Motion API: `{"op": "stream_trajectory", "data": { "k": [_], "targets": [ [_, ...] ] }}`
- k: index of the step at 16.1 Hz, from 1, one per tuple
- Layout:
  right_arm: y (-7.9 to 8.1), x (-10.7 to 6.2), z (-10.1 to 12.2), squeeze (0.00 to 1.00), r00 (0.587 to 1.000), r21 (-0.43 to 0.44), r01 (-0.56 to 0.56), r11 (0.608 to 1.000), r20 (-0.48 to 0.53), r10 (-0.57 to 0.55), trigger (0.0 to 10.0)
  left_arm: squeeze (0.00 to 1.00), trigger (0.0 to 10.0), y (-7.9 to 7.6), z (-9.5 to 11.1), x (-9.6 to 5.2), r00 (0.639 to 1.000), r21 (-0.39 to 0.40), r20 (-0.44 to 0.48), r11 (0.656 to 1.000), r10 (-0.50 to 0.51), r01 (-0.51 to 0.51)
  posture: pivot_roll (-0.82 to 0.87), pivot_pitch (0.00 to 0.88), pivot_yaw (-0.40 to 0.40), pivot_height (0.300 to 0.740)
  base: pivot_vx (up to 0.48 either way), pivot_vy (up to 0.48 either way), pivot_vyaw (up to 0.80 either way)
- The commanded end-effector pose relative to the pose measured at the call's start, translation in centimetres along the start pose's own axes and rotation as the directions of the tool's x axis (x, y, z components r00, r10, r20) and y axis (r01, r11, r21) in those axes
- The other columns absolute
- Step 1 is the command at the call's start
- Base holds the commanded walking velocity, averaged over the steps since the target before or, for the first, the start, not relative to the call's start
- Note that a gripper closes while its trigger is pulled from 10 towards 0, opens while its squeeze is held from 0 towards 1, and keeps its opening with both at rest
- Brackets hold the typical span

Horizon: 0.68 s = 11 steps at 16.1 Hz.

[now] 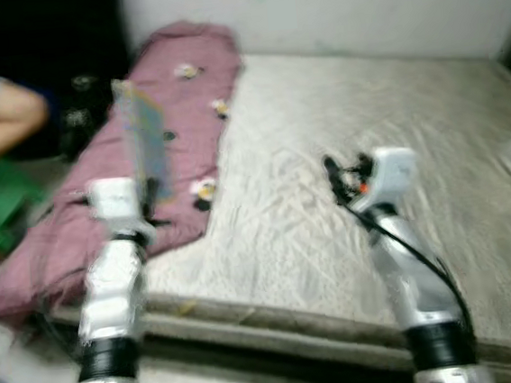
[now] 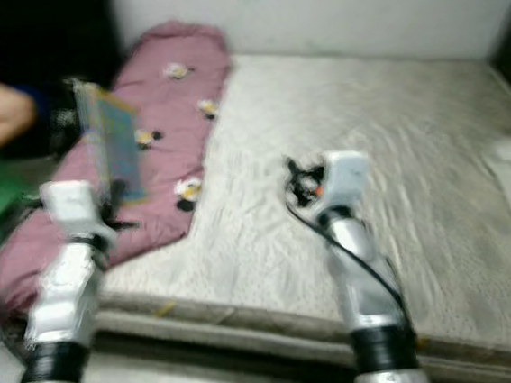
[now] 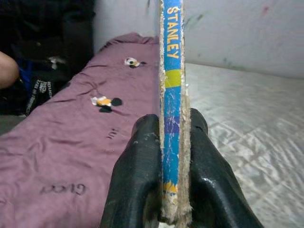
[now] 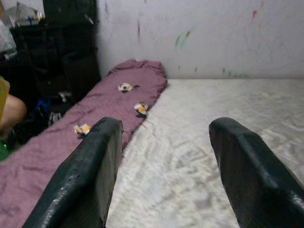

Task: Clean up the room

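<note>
Holding a thin book (image 3: 172,95) upright by its spine, our L gripper (image 3: 173,166) clamps it above the mattress's (image 1: 396,142) left edge, prob. for carrying off. R gripper (image 4: 164,166) hangs over the mattress w/ fingers spread, empty.

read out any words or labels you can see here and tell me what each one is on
"STANLEY": in yellow letters down the blue spine of the thin book pinched upright in the left hand.
"GUCCI" (seen upside down, last letter unsure): in dark letters on the maroon blanket lying along the bed.
White lettering on a dark strap beside the bed: too blurred to read.
Head views: too blurred for any text.
</note>
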State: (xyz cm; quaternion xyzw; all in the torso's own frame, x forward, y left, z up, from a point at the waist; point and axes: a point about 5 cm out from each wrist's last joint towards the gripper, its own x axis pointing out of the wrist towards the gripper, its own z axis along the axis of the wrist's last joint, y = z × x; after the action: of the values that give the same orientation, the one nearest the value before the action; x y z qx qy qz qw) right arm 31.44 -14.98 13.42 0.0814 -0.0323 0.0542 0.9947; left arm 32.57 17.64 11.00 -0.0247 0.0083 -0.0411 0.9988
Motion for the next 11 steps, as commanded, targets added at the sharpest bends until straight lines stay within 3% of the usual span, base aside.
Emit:
{"op": "stream_trajectory", "data": {
  "k": [1,11],
  "targets": [
    [0.80,0.32,0.38,0.00,1.000,0.008,-0.023,1.000,0.018,0.023,10.0,0.00,10.0,0.74,1.51,0.35,0.998,0.020,0.057,1.000,0.022,-0.023,-0.06,0.000,-0.033,0.740,0.000,-0.296,0.68],
    [0.85,0.37,0.28,0.00,1.000,0.011,-0.017,1.000,0.015,0.017,10.0,0.00,10.0,0.97,1.53,0.41,0.998,0.026,0.057,0.999,0.024,-0.025,-0.06,0.000,-0.034,0.740,0.000,-0.306,0.50]
  ]
}}
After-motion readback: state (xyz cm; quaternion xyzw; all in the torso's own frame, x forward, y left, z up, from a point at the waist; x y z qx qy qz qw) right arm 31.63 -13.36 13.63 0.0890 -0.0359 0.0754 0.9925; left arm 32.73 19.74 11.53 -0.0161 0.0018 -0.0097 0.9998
